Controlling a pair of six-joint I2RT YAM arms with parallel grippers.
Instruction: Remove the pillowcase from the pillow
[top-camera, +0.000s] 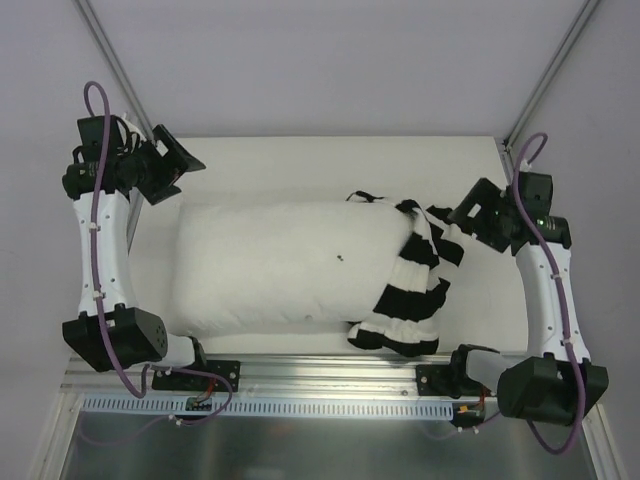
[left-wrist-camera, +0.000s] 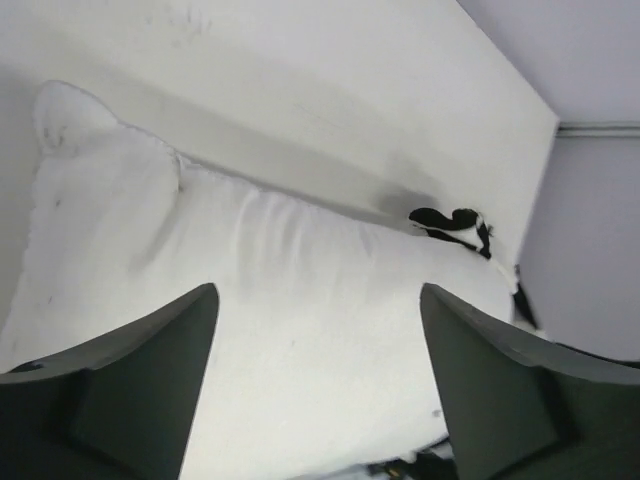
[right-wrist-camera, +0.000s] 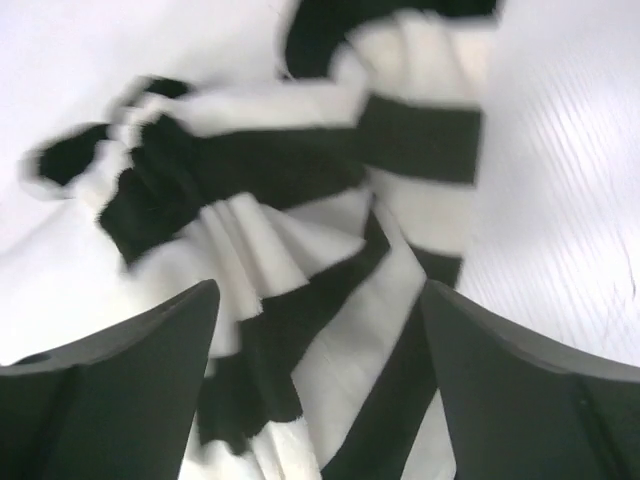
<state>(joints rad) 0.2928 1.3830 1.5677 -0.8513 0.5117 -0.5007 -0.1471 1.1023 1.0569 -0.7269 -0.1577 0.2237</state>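
Note:
The plain white pillow (top-camera: 285, 265) lies across the table, mostly bare. The black and white striped pillowcase (top-camera: 412, 280) is bunched around its right end. A small black tab (top-camera: 365, 197) sticks out at the pillow's far edge. My left gripper (top-camera: 178, 162) is open and empty, just off the pillow's far left corner; its view looks along the pillow (left-wrist-camera: 300, 300). My right gripper (top-camera: 467, 215) is open just right of the bunched pillowcase, whose folds (right-wrist-camera: 320, 300) lie between the open jaws in its view. Whether it touches the cloth is unclear.
The white table (top-camera: 300, 160) ends at a far edge and a right edge near a metal frame post (top-camera: 530, 100). A metal rail (top-camera: 320, 385) with the arm bases runs along the near edge.

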